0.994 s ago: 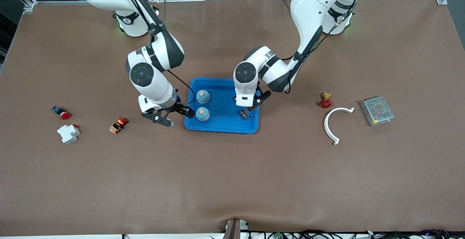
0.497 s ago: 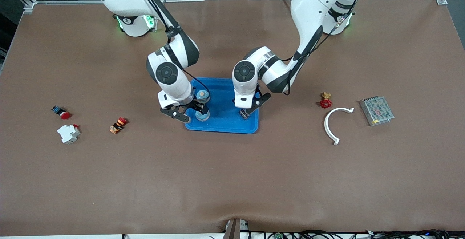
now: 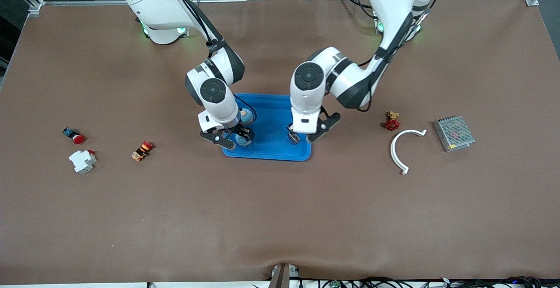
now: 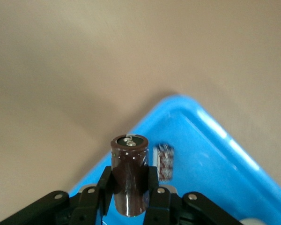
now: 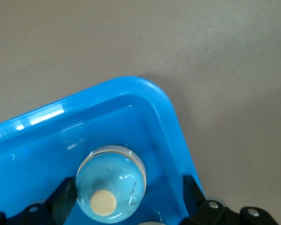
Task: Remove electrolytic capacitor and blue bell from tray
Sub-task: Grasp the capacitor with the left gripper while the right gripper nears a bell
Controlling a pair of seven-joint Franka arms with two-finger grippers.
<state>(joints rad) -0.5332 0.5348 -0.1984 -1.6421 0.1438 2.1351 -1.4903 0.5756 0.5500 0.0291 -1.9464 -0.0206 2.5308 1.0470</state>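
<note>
Left claw is clamped on the dark brown cylindrical electrolytic capacitor, lifted just over the bright blue plastic tray at its corner toward the left arm's end. Right claw, jaws wide apart, straddles the pale blue domed bell with the cream button, which sits in the tray's corner toward the right arm's end. Best bet: centre the jaws on the dome's base, squeeze low, then lift straight clear of the rim.
</note>
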